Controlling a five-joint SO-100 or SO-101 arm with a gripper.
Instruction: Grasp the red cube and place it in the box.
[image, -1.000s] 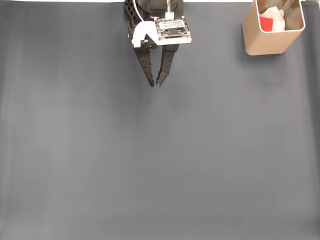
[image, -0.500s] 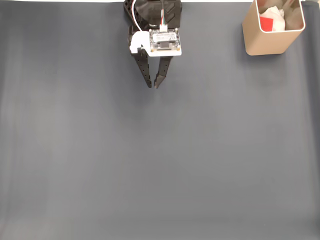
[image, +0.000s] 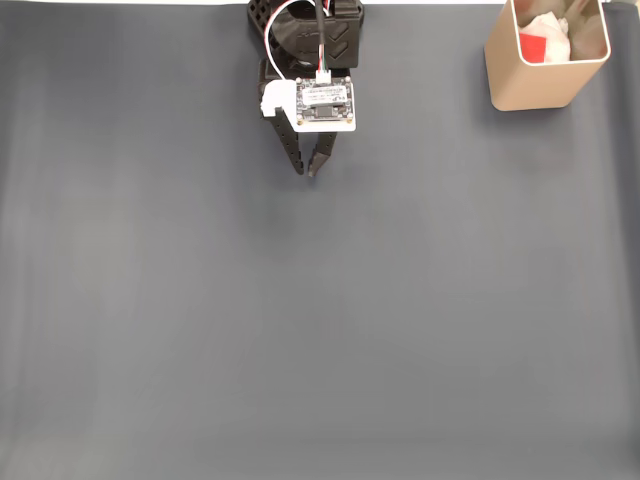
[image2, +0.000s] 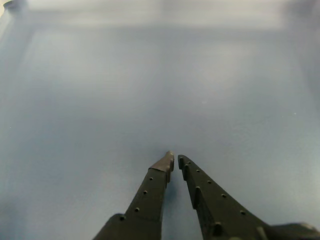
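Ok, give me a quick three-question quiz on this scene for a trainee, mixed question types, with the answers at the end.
1. True or false: the red cube lies inside the box in the fixed view.
2. Multiple choice: the gripper is A) shut on the cube, B) almost closed with nothing between its fingertips, C) wide open over the box.
3. Short answer: in the fixed view, on which side of the gripper does the box stand?

Key
1. True; white crumpled material lies beside the cube.
2. B; the wrist view shows a narrow gap at the gripper and bare dark mat beyond.
3. The right, at the top corner.
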